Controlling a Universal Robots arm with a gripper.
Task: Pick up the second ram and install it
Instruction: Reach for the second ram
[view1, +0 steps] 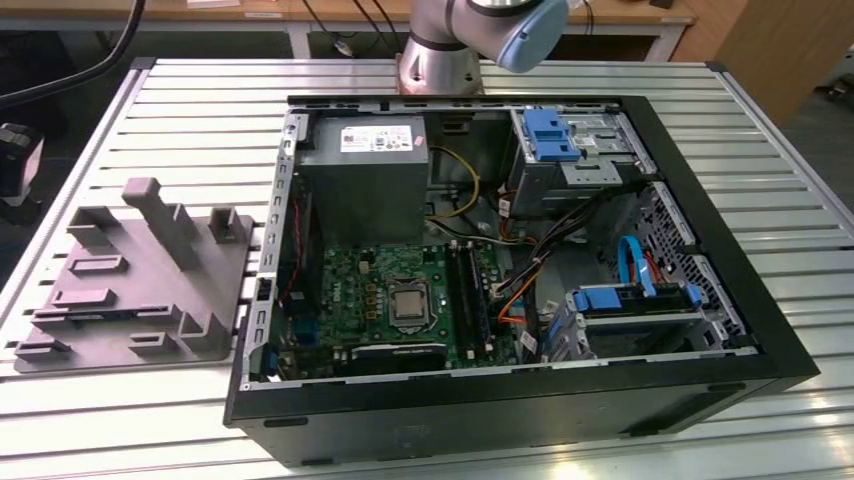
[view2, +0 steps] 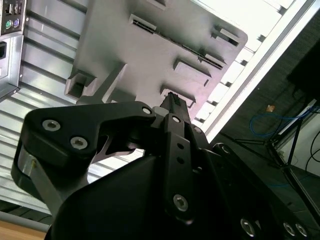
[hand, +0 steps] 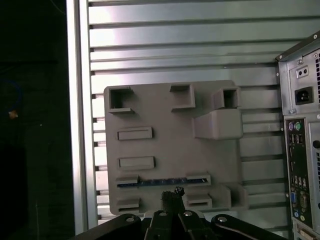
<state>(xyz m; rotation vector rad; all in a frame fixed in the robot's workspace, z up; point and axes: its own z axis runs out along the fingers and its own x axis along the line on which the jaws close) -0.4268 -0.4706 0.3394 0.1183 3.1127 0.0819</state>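
My hand (hand: 173, 194) is clenched, its black fingertips pressed together on nothing, and it hovers over a matt grey plastic holder (hand: 165, 135). The holder is a flat moulded plate with boxy pockets and raised ribs. In the first wrist view the second ram (hand: 165, 182) sits in a long slot of that holder, just beyond my fingertips and apart from them. It appears as a thin blue strip seen edge-on (its chips are too small to make out), with each end tucked under a grey block.

In the second wrist view that slot is in plain view beyond my own glossy, bolted links, and the holder's far pockets rise behind them. The holder lies on a ribbed, shiny metal surface (hand: 175, 45).

The exterior view adds the open black computer case (view1: 534, 400), off to one side of the holder. Its green motherboard (view1: 387, 290) is bared, and my arm (view1: 467, 40) is cut off at the frame's edge.
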